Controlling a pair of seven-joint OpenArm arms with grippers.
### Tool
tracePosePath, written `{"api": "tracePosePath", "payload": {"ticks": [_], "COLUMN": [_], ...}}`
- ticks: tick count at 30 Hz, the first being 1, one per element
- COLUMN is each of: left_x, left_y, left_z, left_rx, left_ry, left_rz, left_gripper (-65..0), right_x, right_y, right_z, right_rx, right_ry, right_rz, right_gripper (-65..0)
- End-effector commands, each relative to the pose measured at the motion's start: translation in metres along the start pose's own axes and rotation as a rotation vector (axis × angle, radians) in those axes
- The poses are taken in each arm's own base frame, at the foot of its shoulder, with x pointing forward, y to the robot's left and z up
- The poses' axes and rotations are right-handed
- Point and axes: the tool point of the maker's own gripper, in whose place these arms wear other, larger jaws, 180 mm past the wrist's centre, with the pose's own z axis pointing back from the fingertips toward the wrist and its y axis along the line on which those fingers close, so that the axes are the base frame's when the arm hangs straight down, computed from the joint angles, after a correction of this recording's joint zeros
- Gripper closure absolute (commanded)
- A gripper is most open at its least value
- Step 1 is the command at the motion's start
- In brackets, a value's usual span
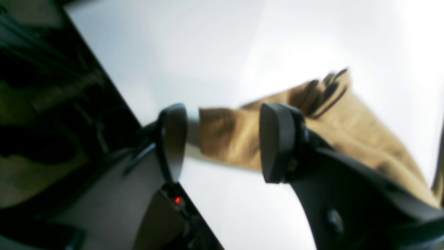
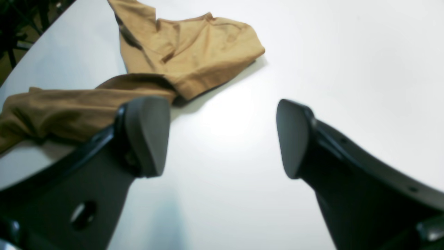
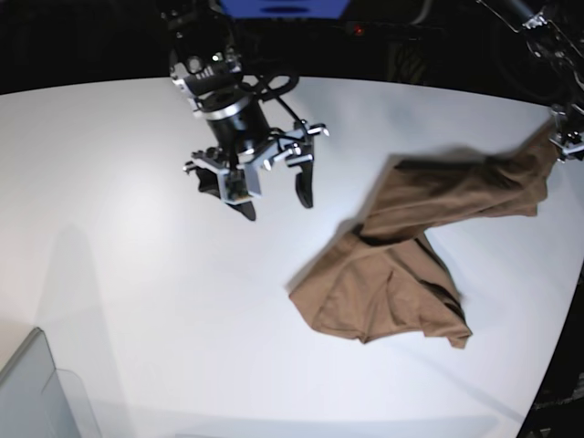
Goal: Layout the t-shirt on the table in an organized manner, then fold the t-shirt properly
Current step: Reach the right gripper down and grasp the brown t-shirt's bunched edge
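The left wrist view is blurred throughout. In the base view the left gripper (image 3: 568, 132) is cut off at the right edge, its grip on the t-shirt (image 3: 411, 265) unclear.

Robot lab; bare white table (image 3: 109, 274); dark backdrop; bench-mounted arms
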Motion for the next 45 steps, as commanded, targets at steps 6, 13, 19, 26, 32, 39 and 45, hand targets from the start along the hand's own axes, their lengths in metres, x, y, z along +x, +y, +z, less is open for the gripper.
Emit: {"api": "tracePosePath", "payload": {"ticks": [6,13,19,26,32,39,45], "left_x": [0.01,-0.008,-0.015,-0.006,0.015,0.015,0.011], "left_y": [0.006,-0.008,-0.009,-0.013,-0.024,-0.019,-0.016], "left_z": [-0.009,-0.016,-0.018,-0.007,0.019,0.024,0.028], "left_rx": [0.018,-0.014,-0.02,-0.033,-0.062,-0.053,-0.05], "left_ry": [-0.049,-0.089,-0.078,-0.11,-0.191,-0.192,-0.185], "left_rz": [0.001,-0.158,-0.17,-0.195,-0.256,-0.276,-0.289], "left_gripper": [-32.7,-31.9,-1.2,-0.1,-0.1,-0.1,-0.1], "right_x": [0.013,0.014,0.015,0.02,0.013,0.022,0.014], "right_y": [0.0,0.0,-0.001,0.0,-0.004,-0.018,-0.034], "right_z": [0.002,0.001,0.0,-0.015,-0.07,-0.145,-0.203], "right_rx": [0.0,-0.002,-0.002,0.01,0.023,0.01,-0.014], "right_ry": [-0.05,-0.052,-0.055,-0.042,0.088,0.156,0.238], "right_rz": [-0.004,-0.003,-0.002,0.022,0.094,0.17,0.217], "right_gripper": [-48.4,-48.4,-48.4,-48.5,-48.5,-48.5,-48.5]}}
